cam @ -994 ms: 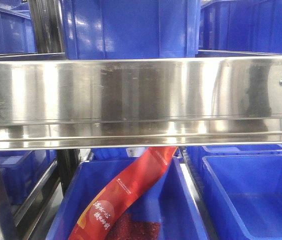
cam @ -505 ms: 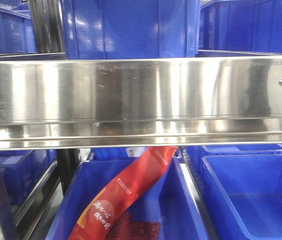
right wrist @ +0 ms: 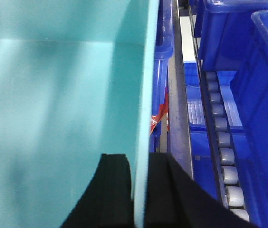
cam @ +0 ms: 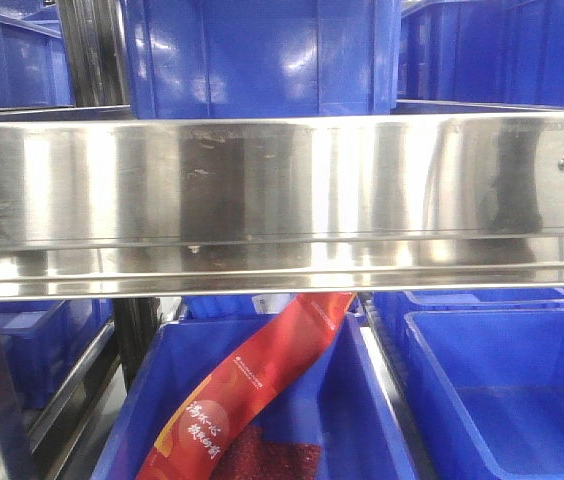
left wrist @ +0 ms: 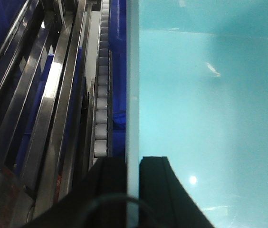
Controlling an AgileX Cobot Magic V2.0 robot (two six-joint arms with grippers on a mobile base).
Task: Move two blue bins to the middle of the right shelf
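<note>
Wrist views are showing 1 bin held between both arms: left pincer is clamping its left wall at lower centre, right pincer is clamping the opposite wall.

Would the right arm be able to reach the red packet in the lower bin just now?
Probably not: the right gripper is shut on a bin wall, and the red packet lies below the steel shelf rail.
</note>
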